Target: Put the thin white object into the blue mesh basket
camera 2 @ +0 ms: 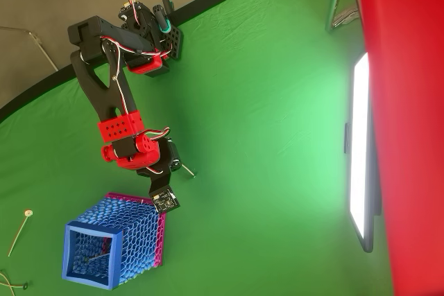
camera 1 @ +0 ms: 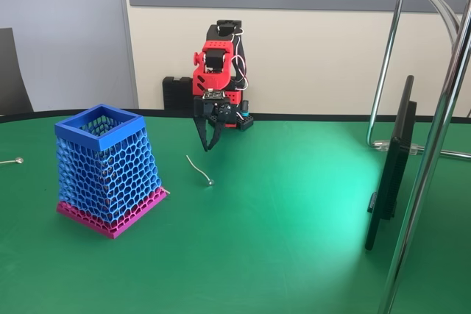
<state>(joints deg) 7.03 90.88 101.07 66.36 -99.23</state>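
Observation:
The thin white object [camera 1: 199, 169] lies on the green table, a curved strand with a tiny ball at its near end; in the overhead view the thin white object [camera 2: 188, 170] pokes out from under the wrist. The blue mesh basket [camera 1: 103, 170] stands upright to its left on a magenta base, and the basket's square rim [camera 2: 67, 251] opens toward the overhead camera. My gripper [camera 1: 208, 148] hangs point-down just behind the strand's far end, a little above the table. Its fingertips meet, shut on nothing.
A second pale thin piece with a round tip [camera 1: 11, 160] lies far left of the basket, also seen as the pale piece [camera 2: 19, 231] from overhead. A black monitor [camera 1: 390, 167] and chrome stand legs [camera 1: 430, 152] occupy the right side. Open green table lies between the strand and the monitor.

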